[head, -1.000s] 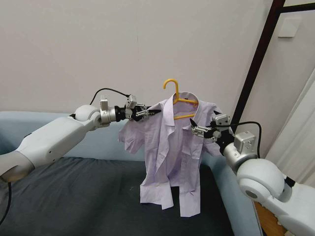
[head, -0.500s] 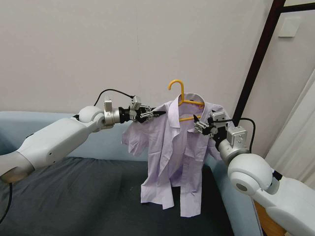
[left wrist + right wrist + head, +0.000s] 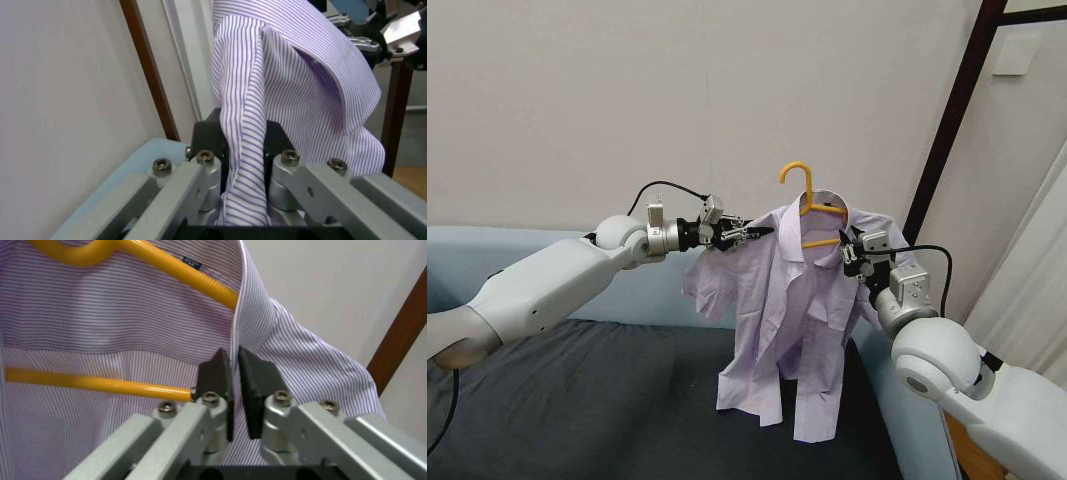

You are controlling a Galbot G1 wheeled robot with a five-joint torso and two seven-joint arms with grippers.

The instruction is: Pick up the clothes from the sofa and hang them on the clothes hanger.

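the left arm reaches out from the left side, nearly level, elbow low over the sofa (image 3: pixel 487 260) and forearm stretched toward the middle of the scene. the left gripper (image 3: pixel 752 234) sits at the end of it, pointing sideways at the shirt (image 3: pixel 787 320). in the left wrist view its two pads are pressed together on a fold of the striped cloth, which runs down between them, so it is pinching the shirt near one shoulder.

the right arm comes up from the lower right, its round elbow joint low and the forearm angled up and inward. the right gripper (image 3: pixel 847 250) meets the shirt's edge at the neck opening. in the right wrist view its fingers (image 3: pixel 217 372) are almost closed, with the shirt's front edge running down into the narrow gap, and the end of the hanger's lower bar lies just beside one finger.

the shirt is pale purple with fine stripes. it hangs in the air between the two grippers, above the dark seat cushion (image 3: pixel 577 400) and not touching it. it is draped on a yellow hanger (image 3: pixel 807 195), whose hook stands up clear above the collar in front of the pale wall (image 3: pixel 627 90). a dark pole (image 3: pixel 947 130) leans behind the right arm.
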